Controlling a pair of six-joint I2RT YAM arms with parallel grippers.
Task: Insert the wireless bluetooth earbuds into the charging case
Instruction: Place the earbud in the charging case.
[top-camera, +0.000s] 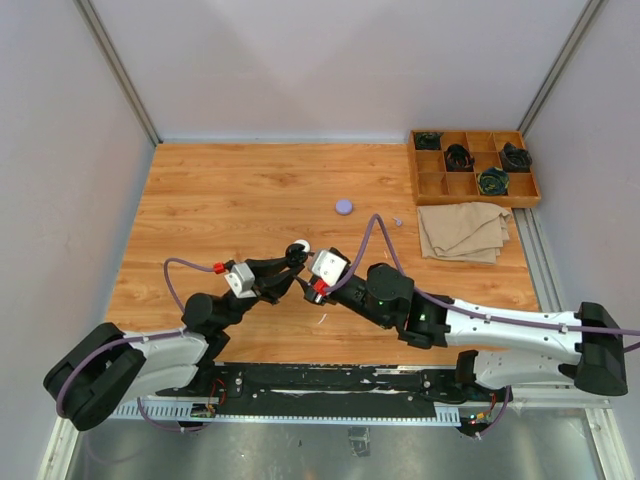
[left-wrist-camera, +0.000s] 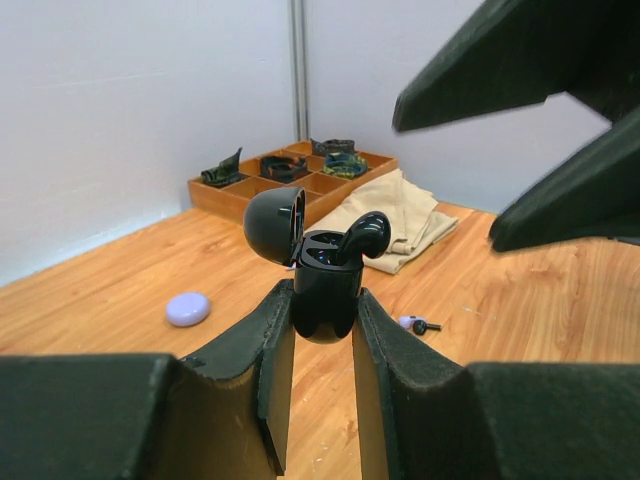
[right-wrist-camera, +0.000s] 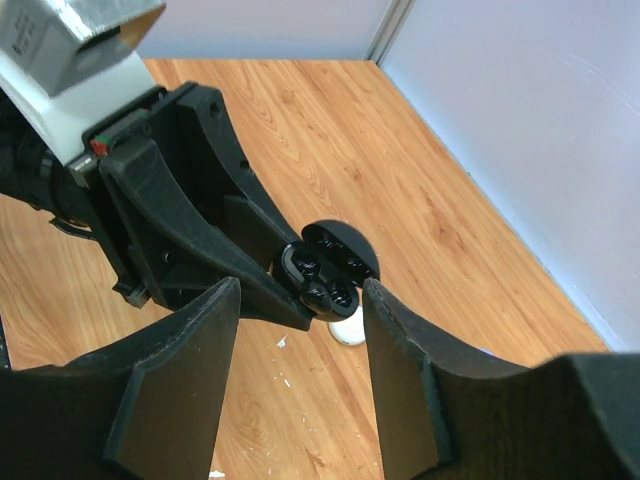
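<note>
My left gripper (left-wrist-camera: 325, 302) is shut on a black charging case (left-wrist-camera: 324, 300) and holds it upright above the table with its lid (left-wrist-camera: 274, 225) open. A black earbud (left-wrist-camera: 362, 234) sticks up out of one well, not fully seated. In the right wrist view the case (right-wrist-camera: 318, 272) lies between my open, empty right gripper's (right-wrist-camera: 300, 350) fingers (right-wrist-camera: 185, 380), which hover just over it. A small lilac earbud (left-wrist-camera: 418, 324) lies on the table beyond. In the top view both grippers, left (top-camera: 293, 262) and right (top-camera: 306, 274), meet at mid-table.
A white round case (top-camera: 300, 245) lies on the table under the grippers, and a lilac round case (top-camera: 344, 206) lies farther back. A folded beige cloth (top-camera: 462, 230) and a wooden compartment tray (top-camera: 470, 182) with dark items sit at the back right.
</note>
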